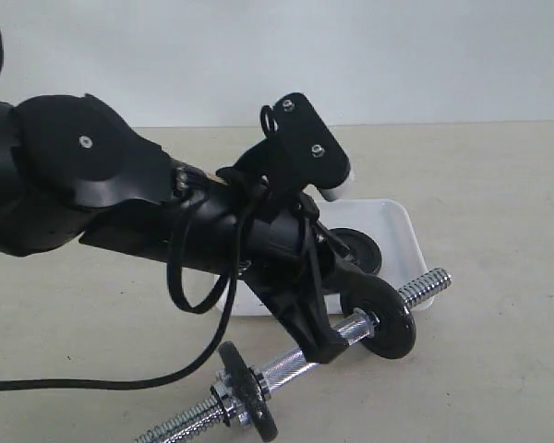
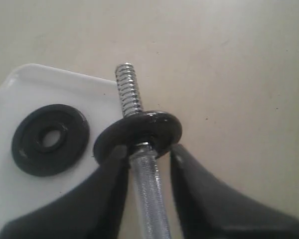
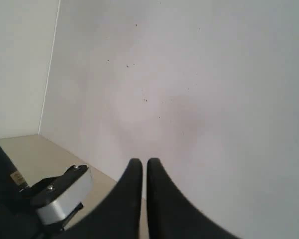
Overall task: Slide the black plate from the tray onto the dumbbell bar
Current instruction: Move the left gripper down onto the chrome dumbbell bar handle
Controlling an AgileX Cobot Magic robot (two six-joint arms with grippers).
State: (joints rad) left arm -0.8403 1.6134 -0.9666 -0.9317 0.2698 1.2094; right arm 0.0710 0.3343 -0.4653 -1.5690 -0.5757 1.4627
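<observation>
Left hand [image 2: 148,150] partly hides black plate [image 2: 157,122].

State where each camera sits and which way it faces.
Exterior view: off the arms, looking down across the table at the tray and dumbbell bar; the left arm fills the foreground.
Left wrist view: on the left arm, looking down over its open left claw straddling the bar, black plate threaded on.
Right wrist view: on the right arm, facing the wall; shut right claw shows.
Shared: exterior and left wrist both show tray, bar, plate.
</observation>
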